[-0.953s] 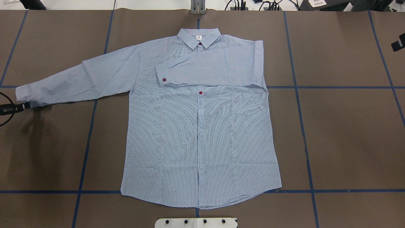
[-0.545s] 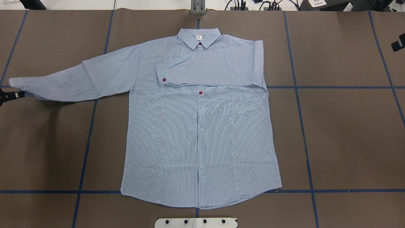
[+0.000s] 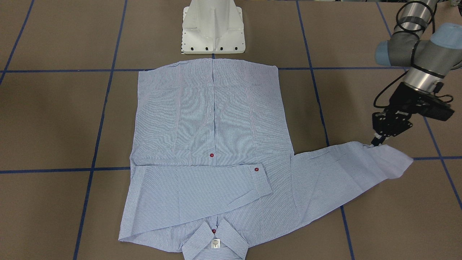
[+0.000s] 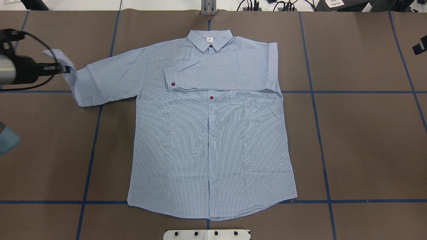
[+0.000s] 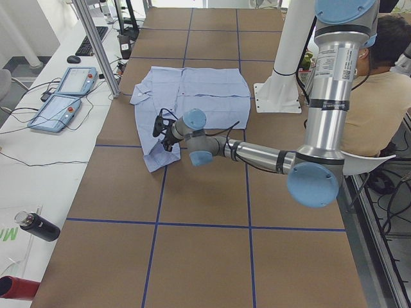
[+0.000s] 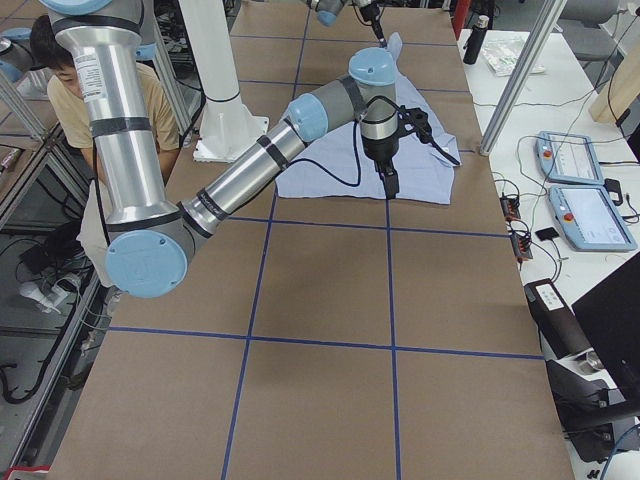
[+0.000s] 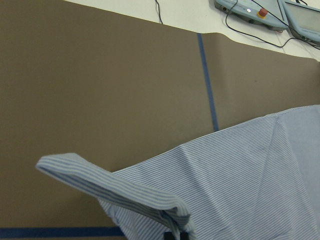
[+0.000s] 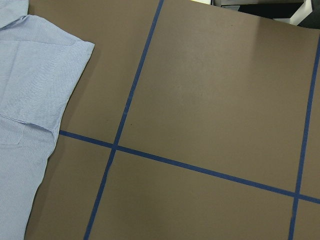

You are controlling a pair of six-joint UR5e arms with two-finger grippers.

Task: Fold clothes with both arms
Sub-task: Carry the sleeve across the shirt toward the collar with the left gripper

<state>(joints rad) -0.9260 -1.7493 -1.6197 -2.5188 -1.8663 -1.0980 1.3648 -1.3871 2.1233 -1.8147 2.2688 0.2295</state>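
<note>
Wide brown mat [image 4: 367, 140] R of shirt [image 4: 213, 150] passable; L arm [image 4: 8, 70] crowds lifted sleeve [image 4: 100, 78].

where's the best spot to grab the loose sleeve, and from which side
By the cuff, probably, coming from the table's outer end: it is the sleeve's free tip, a flat band, and the left claw pinches it there.

No words readable anywhere.
- White neck label [image 4: 209, 40] on shirt [image 4: 210, 133] collar, top middle of overhead view: tiny dark mark, too small.
- Paper sheet [image 4: 334, 3], top right: print blurry.
- Sticker [image 5: 345, 64] on left arm [image 5: 257, 154]: too small.
</note>
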